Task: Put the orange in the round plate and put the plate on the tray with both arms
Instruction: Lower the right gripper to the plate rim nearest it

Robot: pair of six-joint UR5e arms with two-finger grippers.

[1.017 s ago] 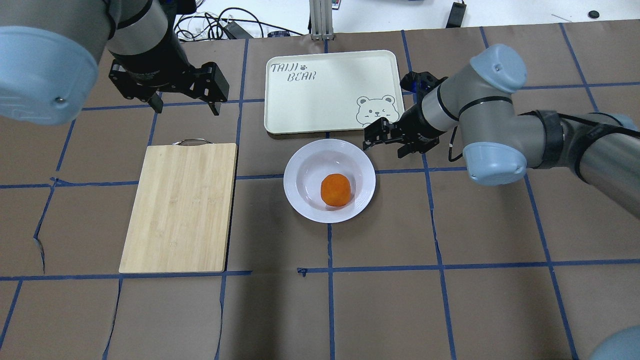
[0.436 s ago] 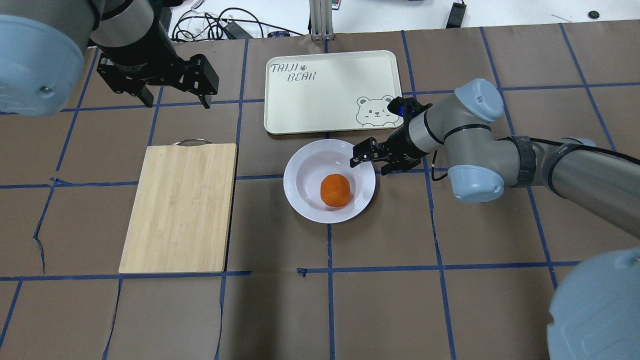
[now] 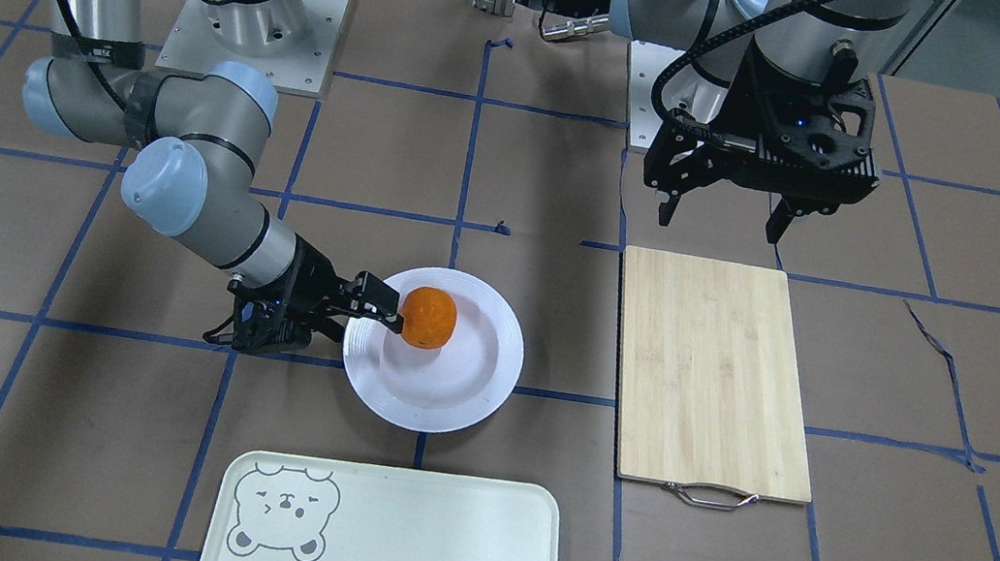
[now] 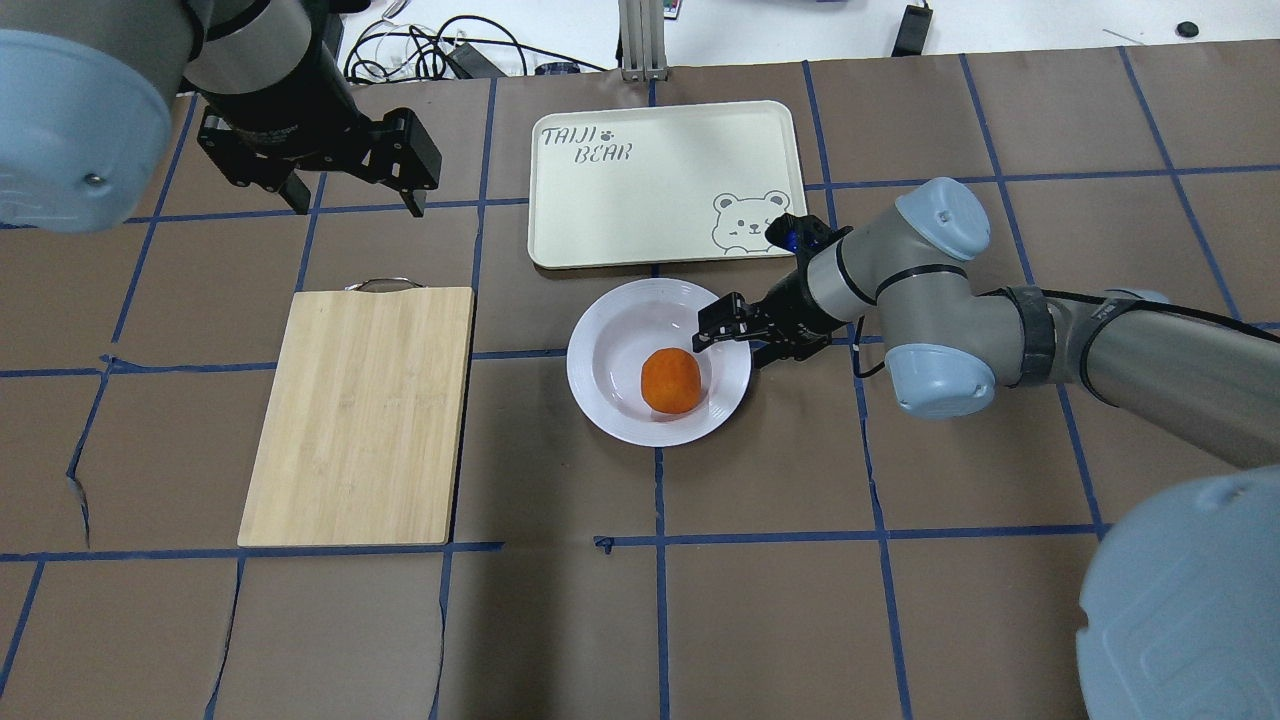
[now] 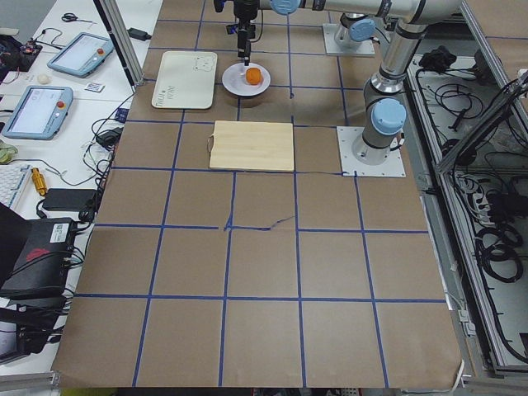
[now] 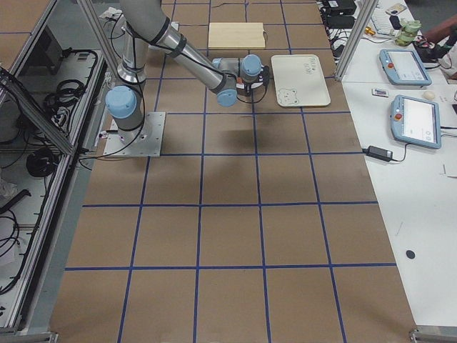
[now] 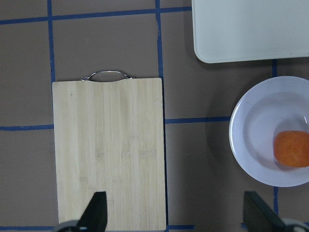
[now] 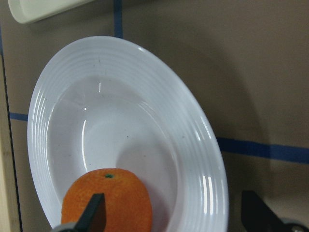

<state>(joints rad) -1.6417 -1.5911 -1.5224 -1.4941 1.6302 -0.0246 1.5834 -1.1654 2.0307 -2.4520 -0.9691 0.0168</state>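
The orange [image 4: 670, 381] lies inside the round plate [image 4: 600, 330], a little right of its centre, also seen in the front view as orange [image 3: 428, 317] on plate [image 3: 447, 381]. My right gripper [image 4: 735, 345] is open and low at the plate's right rim. One finger reaches over the rim, the other stays outside; in the right wrist view the rim [image 8: 203, 159] runs between them beside the orange [image 8: 106, 200]. The tray [image 4: 650, 190] lies just behind the plate. My left gripper [image 4: 357, 200] hangs open and holds nothing, high over the table's back left.
A bamboo cutting board [image 4: 360, 415] with a metal handle lies left of the plate, under the left wrist camera as board [image 7: 108, 150]. Cables and a metal post sit beyond the table's back edge. Brown paper with blue tape lines covers the table.
My right gripper has come down and leftward from beside the tray's bear corner to the plate's rim. The left gripper has barely moved. Orange and plate have not moved.
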